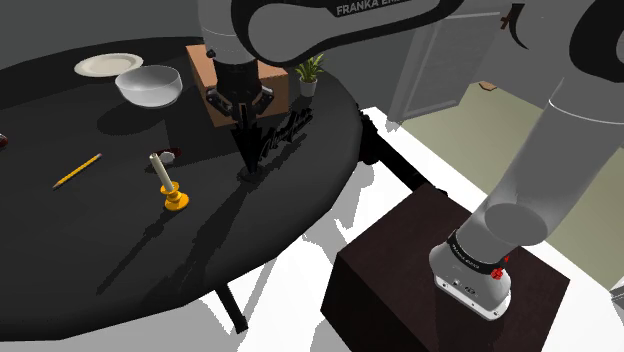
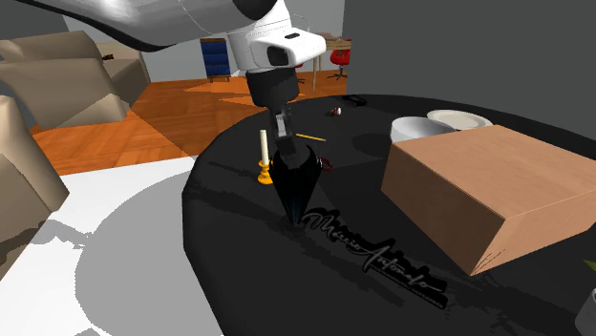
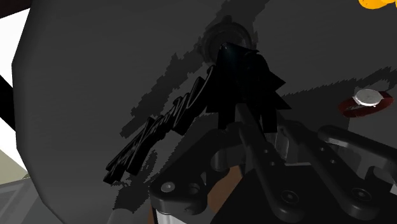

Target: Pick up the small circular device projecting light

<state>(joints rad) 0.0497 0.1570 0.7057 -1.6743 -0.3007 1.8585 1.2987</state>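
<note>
Saw gripper [image 1: 248,165] above dark round device [image 3: 219,32], on table [image 1: 100,250], 3 o'clock of candlestick [image 1: 175,195], shoulder view. Jaws apart, tips above it; no hold yet. Lift undone.

Small dark round device [image 3: 222,32], lying flat on black tabletop [image 3: 95,76].

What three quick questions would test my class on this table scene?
1. True or false: the candle stands in a yellow holder.
2. Which lies nearest the white bowl? A plate; B pencil; C potted plant.
3. Name the brown thing behind the gripper in the shoulder view.
Key: 1 true; 2 A; 3 cardboard box.
</note>
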